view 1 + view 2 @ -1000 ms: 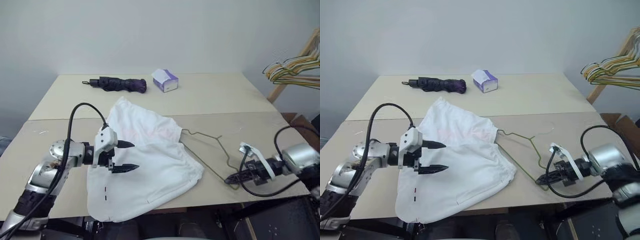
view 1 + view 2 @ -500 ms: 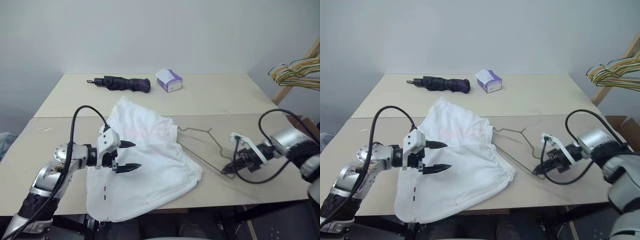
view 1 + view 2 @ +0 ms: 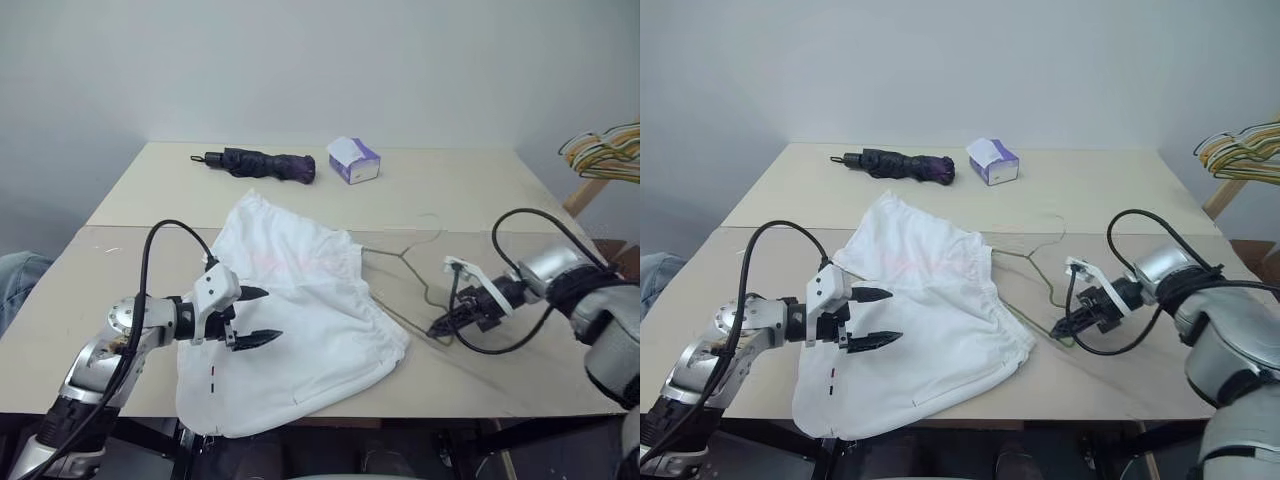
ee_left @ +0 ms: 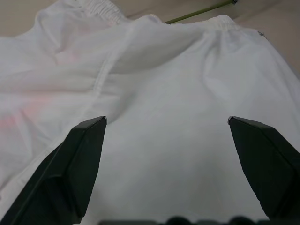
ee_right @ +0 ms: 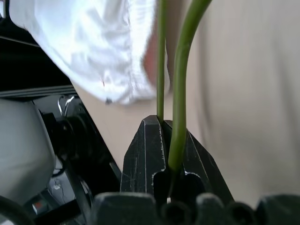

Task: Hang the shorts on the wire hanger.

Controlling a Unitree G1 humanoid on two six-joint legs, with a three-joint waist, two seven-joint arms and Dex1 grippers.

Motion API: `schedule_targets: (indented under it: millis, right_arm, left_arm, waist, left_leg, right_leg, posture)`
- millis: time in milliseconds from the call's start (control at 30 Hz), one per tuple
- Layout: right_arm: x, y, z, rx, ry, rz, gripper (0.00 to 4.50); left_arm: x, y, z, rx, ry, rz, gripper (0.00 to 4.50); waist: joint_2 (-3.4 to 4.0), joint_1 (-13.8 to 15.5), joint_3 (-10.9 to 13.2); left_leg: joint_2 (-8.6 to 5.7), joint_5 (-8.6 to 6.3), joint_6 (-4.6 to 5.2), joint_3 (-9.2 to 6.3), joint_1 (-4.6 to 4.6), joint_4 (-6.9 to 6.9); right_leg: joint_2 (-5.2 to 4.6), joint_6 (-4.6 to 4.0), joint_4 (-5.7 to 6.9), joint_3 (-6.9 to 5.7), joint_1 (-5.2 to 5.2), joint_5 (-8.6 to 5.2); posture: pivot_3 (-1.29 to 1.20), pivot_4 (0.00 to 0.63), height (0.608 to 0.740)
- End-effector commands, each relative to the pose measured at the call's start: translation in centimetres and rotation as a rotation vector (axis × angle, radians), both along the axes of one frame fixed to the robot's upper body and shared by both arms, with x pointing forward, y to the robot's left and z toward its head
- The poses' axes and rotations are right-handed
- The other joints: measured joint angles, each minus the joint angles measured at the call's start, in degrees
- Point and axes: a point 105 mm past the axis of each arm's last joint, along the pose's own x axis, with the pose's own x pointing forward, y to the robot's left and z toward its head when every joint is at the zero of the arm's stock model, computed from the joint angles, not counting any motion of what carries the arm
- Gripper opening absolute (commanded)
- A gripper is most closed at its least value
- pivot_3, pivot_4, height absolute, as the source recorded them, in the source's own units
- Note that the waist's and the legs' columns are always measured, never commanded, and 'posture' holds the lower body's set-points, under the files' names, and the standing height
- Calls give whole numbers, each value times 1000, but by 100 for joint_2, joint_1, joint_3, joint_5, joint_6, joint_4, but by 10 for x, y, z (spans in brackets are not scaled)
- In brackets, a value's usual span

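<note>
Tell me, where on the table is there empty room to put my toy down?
The table is bare at the back right, beside the tissue box, and at the near left corner. The middle is crowded: the shorts, the wire hanger and both hands, left, right.

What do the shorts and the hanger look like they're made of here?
The shorts: soft matte white woven cloth, probably cotton; they crumple into folds and gather at the elastic waist. The wire hanger: thin bent metal wire with an olive-green coat, likely paint or plastic, smooth and slightly glossy where the right gripper clamps it.
</note>
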Motion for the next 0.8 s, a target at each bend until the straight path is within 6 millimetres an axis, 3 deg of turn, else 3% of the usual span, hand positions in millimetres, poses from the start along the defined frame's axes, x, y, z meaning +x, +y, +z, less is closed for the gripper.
schedule_targets:
  millis: [33, 300, 600, 667, 800]
  right_arm:
    - [7, 3, 14, 55, -58, 33, 0]
    - [28, 10, 28, 122, -211, 17, 0]
    - [40, 25, 41, 152, -655, 267, 0]
    - [42, 32, 44, 139, -769, 315, 0]
    - [42, 40, 46, 46, -915, 396, 0]
  left_arm:
    - [7, -5, 13, -12, -64, -2, 4489]
    - [6, -5, 11, -9, -63, 0, 4489]
    - [-1, -2, 18, -11, -47, -54, 4489]
    - [0, -1, 31, -39, -64, -82, 4489]
    - [6, 3, 100, -252, -183, -132, 4489]
  waist:
    - [0, 24, 0]
    - [3, 63, 1]
    - [4, 32, 2]
    - [5, 28, 2]
    - [6, 7, 3]
  left_leg:
    - [-1, 0, 0, -2, -9, 0]
    - [0, -4, 3, -8, -25, 31]
    - [0, -6, 0, -9, -27, 30]
    - [-1, -6, 0, -9, -27, 30]
    - [2, -6, 0, -13, -31, 33]
  right_leg:
    - [0, 1, 0, -1, -4, -1]
    - [0, 3, 10, -13, -7, -1]
    - [1, 4, 7, -15, -6, -2]
    - [1, 5, 8, -15, -6, -2]
    - [2, 5, 7, -18, -9, -3]
  posture:
    - [137, 0, 740]
    - [137, 0, 740]
    - [96, 0, 740]
    - [86, 0, 740]
    - [74, 0, 740]
